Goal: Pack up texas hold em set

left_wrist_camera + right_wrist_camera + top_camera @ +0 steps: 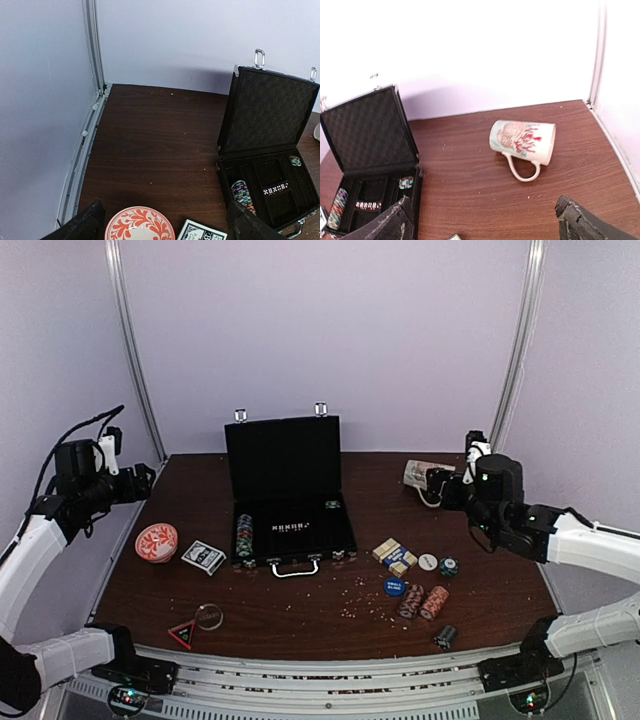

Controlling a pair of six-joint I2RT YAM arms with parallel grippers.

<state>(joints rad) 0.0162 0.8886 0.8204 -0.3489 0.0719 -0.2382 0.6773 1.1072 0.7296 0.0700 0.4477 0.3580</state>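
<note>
Briefcase open mid-desk, both arms raised

Briefcase [290,505] sits at the centre of the desk [320,615], lid upright, a few chips inside. Chip stacks [424,601] lie loose front right. Left pincer [138,483] hovers high near the dish [157,541], spread wide, empty. Right pincer [440,488] hovers by the tipped mug [422,473], spread wide, empty.

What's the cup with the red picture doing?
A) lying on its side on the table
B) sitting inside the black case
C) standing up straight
A: the mug lies on its side on the table, well apart from the open black case.
</note>
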